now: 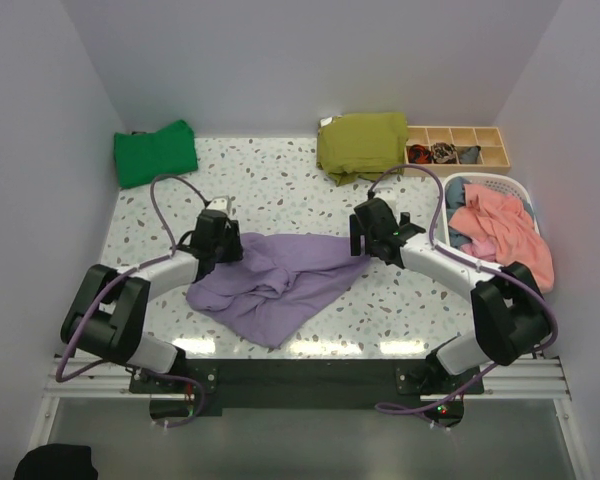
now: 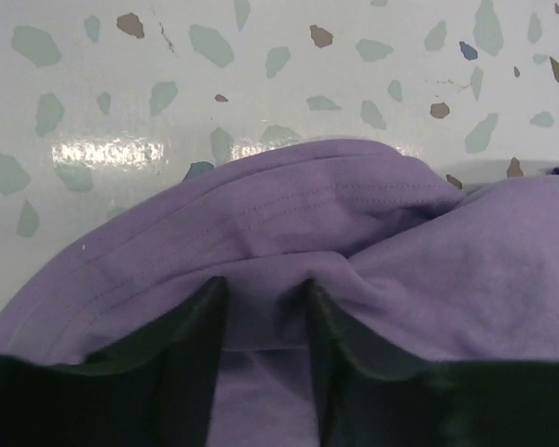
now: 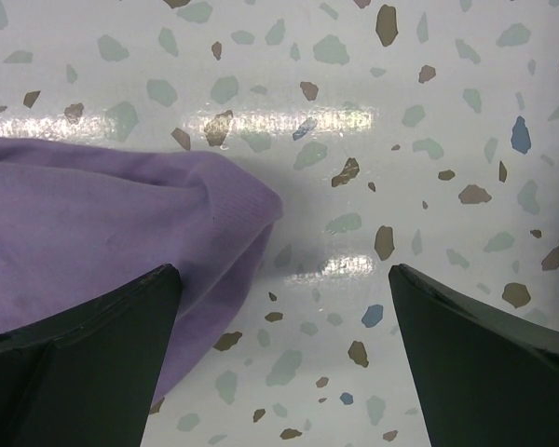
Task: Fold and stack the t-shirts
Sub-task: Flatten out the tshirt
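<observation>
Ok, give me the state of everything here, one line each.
purple t-shirt, unfolded, crumpled
green t-shirt, folded, far left corner
olive garment, folded
laundry basket, holding loose clothes
left tool, closing on purple t-shirt
right tool, open, beside purple t-shirt

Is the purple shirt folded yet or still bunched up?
Bunched, not folded: the purple shirt lies in a crumpled heap on the table, and the left end effector is closing on one ridge of it.
</observation>
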